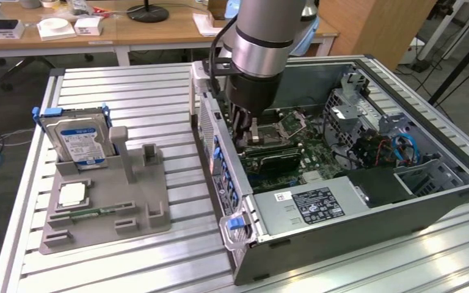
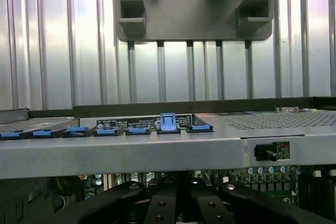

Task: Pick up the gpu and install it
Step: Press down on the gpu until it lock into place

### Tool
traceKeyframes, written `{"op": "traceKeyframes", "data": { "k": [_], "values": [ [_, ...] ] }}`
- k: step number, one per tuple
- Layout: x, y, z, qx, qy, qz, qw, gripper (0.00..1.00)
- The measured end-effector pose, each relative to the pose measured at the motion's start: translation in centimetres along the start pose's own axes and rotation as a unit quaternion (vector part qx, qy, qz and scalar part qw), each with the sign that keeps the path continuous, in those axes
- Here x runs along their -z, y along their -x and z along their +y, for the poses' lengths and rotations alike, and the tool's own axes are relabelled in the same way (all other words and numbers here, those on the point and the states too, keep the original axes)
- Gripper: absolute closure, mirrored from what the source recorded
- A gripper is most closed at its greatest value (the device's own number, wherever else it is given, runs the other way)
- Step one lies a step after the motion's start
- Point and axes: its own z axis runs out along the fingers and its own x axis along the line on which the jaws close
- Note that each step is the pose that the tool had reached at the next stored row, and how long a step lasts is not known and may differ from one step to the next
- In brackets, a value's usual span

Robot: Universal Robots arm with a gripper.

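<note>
Ribbed aluminium slats form the table [image 1: 137, 97]. The closed gripper [image 1: 247, 125] is lowered inside the open steel computer case [image 1: 365, 201]; the gpu cannot be made out.

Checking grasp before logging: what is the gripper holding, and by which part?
Cannot be told: the gripper is shut, low inside the computer case, and no held part is visible.

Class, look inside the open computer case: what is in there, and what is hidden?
Inside the case: motherboard, silver-grey power supply, cables. The gripper reaches in and covers whatever lies beneath it.
</note>
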Motion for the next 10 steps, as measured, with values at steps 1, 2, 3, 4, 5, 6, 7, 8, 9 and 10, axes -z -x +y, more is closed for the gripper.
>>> {"op": "traceKeyframes", "data": {
  "k": [1,2,3,4,5,6,7,8,9,10],
  "values": [
    [0.0,0.0,0.07,-0.001,-0.0001,0.0001,1.0,0.89],
    [0.0,0.01,0.13,-0.001,-0.0001,-0.0002,1.0,0.89],
    [-0.01,0.03,0.16,-0.002,0.0,-0.0006,1.0,0.89],
    [0.0,0.04,0.18,-0.002,0.0,-0.0008,1.0,0.89],
    [0.0,0.05,0.18,-0.002,0.0001,-0.0009,1.0,0.89],
    [0.03,0.06,0.19,-0.002,0.0,-0.0011,1.0,0.89],
    [0.07,0.06,0.19,-0.002,0.0,-0.0011,1.0,0.89],
    [0.13,0.06,0.2,-0.002,0.0001,-0.0011,1.0,0.89],
    [0.19,0.06,0.2,-0.002,0.0001,-0.001,1.0,0.89],
    [0.25,0.06,0.2,-0.002,0.0001,-0.001,1.0,0.89]
  ]
}}
